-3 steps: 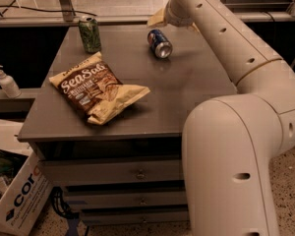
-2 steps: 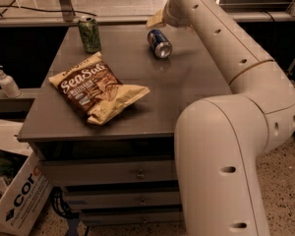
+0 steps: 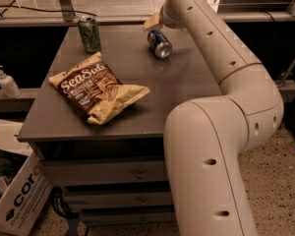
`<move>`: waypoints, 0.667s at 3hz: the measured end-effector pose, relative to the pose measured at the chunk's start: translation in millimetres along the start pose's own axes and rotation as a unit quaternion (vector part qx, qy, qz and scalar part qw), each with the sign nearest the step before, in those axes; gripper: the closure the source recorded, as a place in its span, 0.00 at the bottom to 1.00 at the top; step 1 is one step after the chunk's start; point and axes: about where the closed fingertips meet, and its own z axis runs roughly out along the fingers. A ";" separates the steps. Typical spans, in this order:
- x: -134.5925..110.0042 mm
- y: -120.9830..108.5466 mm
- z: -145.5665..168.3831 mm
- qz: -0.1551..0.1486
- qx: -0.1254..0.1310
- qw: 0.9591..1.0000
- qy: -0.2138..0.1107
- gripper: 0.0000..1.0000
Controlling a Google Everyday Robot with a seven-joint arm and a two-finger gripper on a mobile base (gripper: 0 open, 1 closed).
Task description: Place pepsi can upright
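Camera view, gripper [image 3: 154, 21] half-hidden behind arm [image 3: 212, 42], beside lying pepsi can [image 3: 160, 44]

A laboratory or testing workspace is indicated; a grey metal cabinet [image 3: 182, 90] with plain drawers [image 3: 137, 173] is used as the work surface; a speckled hard floor [image 3: 280, 181] is laid beneath it; a printed cardboard box [image 3: 19, 200] is stood on the floor at the cabinet's left; loose cables [image 3: 63, 209] are seen to the left of the lower drawers; a pump bottle [image 3: 7, 82] is kept on a ledge [image 3: 12, 95] at the left; a large white robot arm [image 3: 211, 48] is extended over the cabinet; its gripper [image 3: 154, 21] is held at the far edge, just beside a pepsi can [image 3: 160, 43] lying on its side; a snack bag [image 3: 96, 87] and a green can [image 3: 90, 33] are set out as test items.
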 end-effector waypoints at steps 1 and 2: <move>-2.8 -4.4 5.9 -0.006 0.002 1.000 -0.009 0.00; -8.5 -9.6 14.3 -0.016 0.001 1.000 -0.025 0.00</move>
